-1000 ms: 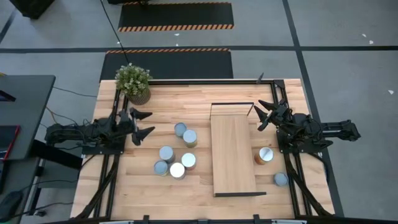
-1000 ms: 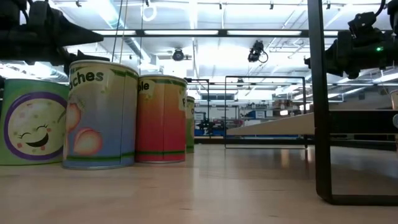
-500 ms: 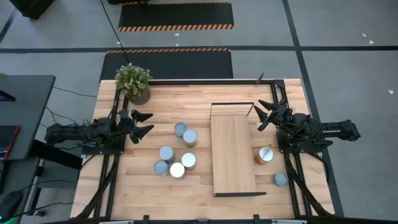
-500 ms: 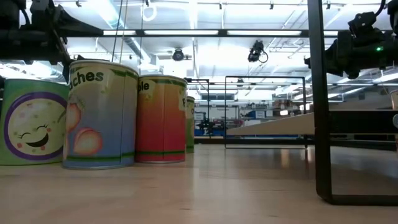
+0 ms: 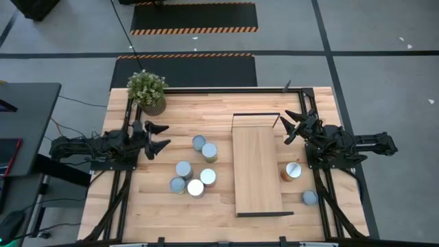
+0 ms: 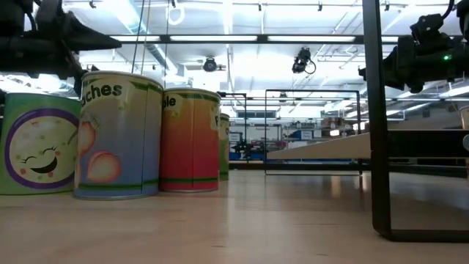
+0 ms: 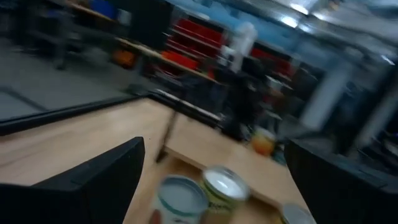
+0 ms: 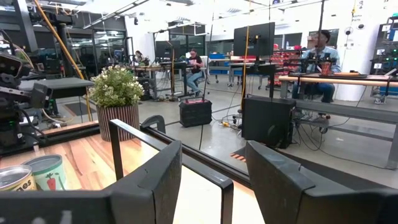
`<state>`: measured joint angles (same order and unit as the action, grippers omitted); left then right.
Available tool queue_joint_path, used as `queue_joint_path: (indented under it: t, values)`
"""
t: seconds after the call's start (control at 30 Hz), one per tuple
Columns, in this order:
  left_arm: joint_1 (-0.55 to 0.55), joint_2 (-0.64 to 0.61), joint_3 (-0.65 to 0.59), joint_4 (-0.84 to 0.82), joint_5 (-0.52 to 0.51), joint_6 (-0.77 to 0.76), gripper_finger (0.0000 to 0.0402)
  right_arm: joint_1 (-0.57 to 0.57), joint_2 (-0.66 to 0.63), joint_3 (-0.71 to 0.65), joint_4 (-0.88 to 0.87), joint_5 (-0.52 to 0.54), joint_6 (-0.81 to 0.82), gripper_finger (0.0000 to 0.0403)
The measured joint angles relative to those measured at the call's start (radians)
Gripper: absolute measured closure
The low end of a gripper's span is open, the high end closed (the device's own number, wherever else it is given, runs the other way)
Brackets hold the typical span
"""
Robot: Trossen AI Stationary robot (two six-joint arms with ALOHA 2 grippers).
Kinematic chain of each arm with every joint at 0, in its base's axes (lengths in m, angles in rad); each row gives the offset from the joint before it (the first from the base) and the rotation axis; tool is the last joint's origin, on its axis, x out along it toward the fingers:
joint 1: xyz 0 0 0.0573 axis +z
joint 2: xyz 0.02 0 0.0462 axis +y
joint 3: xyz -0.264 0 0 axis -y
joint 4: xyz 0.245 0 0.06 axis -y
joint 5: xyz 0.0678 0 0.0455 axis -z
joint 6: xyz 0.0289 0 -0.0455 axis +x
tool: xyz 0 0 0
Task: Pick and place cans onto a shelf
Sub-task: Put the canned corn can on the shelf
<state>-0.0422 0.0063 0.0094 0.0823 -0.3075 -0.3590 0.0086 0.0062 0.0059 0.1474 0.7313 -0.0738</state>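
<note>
Left pincer (image 5: 159, 136): unchanged; fingers spread.
Right pincer: unchanged.

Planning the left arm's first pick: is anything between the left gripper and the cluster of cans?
Nothing visible. The left gripper, open, hovers beside the cans; only bare table shows between them. The plant stands off to the side. The shelf lies just beyond the cluster, its top bare.

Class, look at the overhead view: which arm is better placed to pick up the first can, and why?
Probably the left. Its open end effector hovers beside the cluster of six cans left of the shelf. The right end effector, also open, sits near the shelf's far end, with only two cans on its side.
</note>
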Motion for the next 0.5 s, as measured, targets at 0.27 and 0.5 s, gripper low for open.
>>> queue_joint_path:
  t: [0.27,0.5]
  values:
    - [-0.001,0.0,0.0,0.004,0.118,0.246,0.001,0.0,0.0,0.0,0.134,0.0,0.003,0.0218]
    - [-0.001,0.0,0.0,0.052,0.11,0.261,0.001,0.001,0.0,0.0,0.165,-0.025,0.12,0.0218]
